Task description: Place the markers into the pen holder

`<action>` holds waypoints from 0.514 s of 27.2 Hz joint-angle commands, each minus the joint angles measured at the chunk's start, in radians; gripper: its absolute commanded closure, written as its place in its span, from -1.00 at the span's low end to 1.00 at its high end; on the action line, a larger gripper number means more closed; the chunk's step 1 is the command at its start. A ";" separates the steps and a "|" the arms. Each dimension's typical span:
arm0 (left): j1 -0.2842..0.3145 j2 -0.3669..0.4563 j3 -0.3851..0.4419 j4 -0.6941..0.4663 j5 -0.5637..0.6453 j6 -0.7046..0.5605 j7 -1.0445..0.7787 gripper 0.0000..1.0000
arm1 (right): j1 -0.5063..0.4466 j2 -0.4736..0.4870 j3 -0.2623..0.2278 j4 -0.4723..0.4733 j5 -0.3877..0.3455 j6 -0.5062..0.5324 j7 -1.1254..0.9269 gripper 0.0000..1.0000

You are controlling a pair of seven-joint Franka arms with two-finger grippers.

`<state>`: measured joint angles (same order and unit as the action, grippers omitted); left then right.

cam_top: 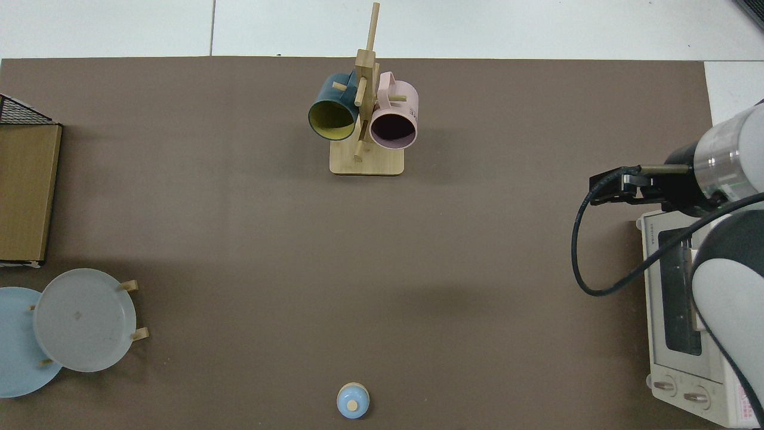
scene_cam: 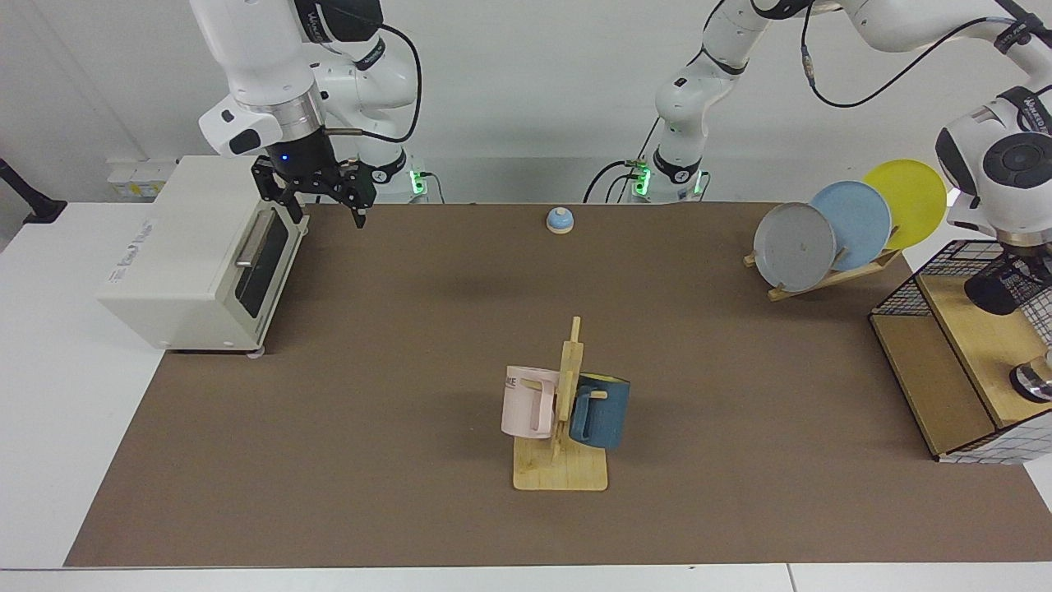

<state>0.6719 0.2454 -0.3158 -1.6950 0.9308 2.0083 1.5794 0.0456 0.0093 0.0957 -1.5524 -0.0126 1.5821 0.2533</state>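
My left gripper (scene_cam: 1023,267) hangs under its wrist at the far right end of the table, over the black wire basket (scene_cam: 904,292) with wooden shelves. The wire and the wrist hide it, so I cannot tell whether it is spread or closed. Right at it is a dark mesh cylinder, the pen holder (scene_cam: 993,294). It is tipped with its round end towards the table's middle, above the upper shelf. I cannot tell whether I am gripping it.

My right gripper (scene_cam: 320,205) (cam_top: 604,190) waits at the opposite end with its fingers spread and nothing between them. It hangs in the air over the back left corner of the brown mat (scene_cam: 394,353), just beside the door of the white toaster oven (scene_cam: 185,247).

A wooden mug tree (scene_cam: 563,427) near the mat's front edge carries a pink mug (scene_cam: 526,403) and a blue mug (scene_cam: 604,411). A small blue bell (scene_cam: 560,219) sits at the back edge. Grey, blue and yellow plates lean in a wooden plate rack (scene_cam: 830,275) near the basket.
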 commanded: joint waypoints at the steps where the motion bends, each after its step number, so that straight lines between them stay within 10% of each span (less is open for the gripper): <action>1: 0.012 -0.023 0.001 -0.026 -0.017 0.023 0.011 0.50 | -0.010 -0.005 0.006 -0.006 0.003 0.019 -0.020 -1.00; 14: 0.005 -0.028 0.003 0.001 -0.014 -0.002 0.037 0.49 | -0.010 -0.005 0.007 -0.006 0.003 0.019 -0.020 -1.00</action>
<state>0.6731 0.2416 -0.3122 -1.6938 0.9299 2.0083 1.5823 0.0456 0.0093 0.0957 -1.5524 -0.0126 1.5821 0.2533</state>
